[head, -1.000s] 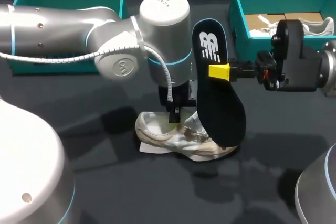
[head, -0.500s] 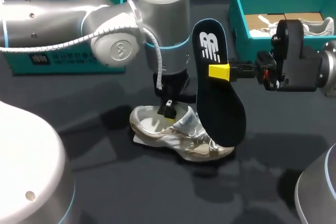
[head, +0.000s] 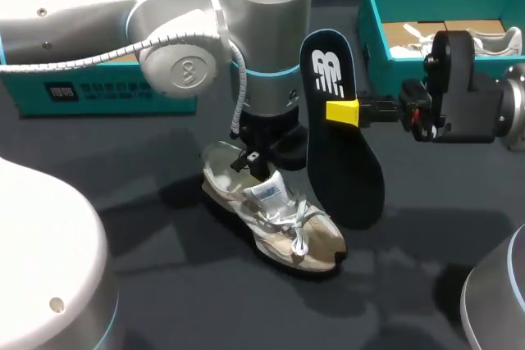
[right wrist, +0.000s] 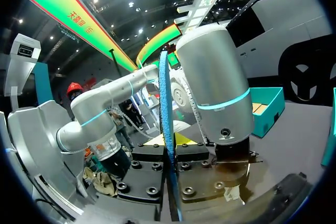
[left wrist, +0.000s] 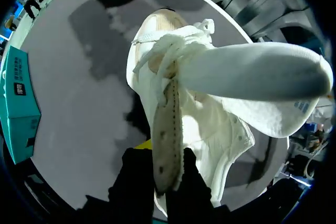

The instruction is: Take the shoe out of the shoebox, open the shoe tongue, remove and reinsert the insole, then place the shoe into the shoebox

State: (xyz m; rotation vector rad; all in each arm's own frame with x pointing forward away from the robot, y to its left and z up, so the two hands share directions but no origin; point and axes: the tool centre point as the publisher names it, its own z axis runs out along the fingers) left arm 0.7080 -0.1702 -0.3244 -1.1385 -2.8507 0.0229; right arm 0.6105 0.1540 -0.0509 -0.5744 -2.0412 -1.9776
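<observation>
A worn white and beige shoe (head: pixel 283 223) rests on the dark table with its toe toward the front right and its tongue (left wrist: pixel 252 77) pulled up. My left gripper (head: pixel 253 160) comes down over the heel end. In the left wrist view it (left wrist: pixel 167 156) is shut on the beige perforated side wall (left wrist: pixel 167 129) of the shoe's opening. My right gripper (head: pixel 344 112) is shut on the black insole (head: pixel 340 161), holding it upright just right of the shoe. The right wrist view shows the insole's blue edge (right wrist: pixel 165 98) between the yellow-tipped fingers (right wrist: pixel 169 145).
A teal shoebox (head: pixel 369 14) at the back right holds a second shoe and paper. Another teal box (head: pixel 98 96) stands at the back left, behind my left arm. Bare dark tabletop (head: pixel 189 284) lies in front of the shoe.
My left arm has turned the shoe from lying sideways to toe pointing front right, tongue now up. The white edge of its sole shows less now. The right arm and insole have not moved.
</observation>
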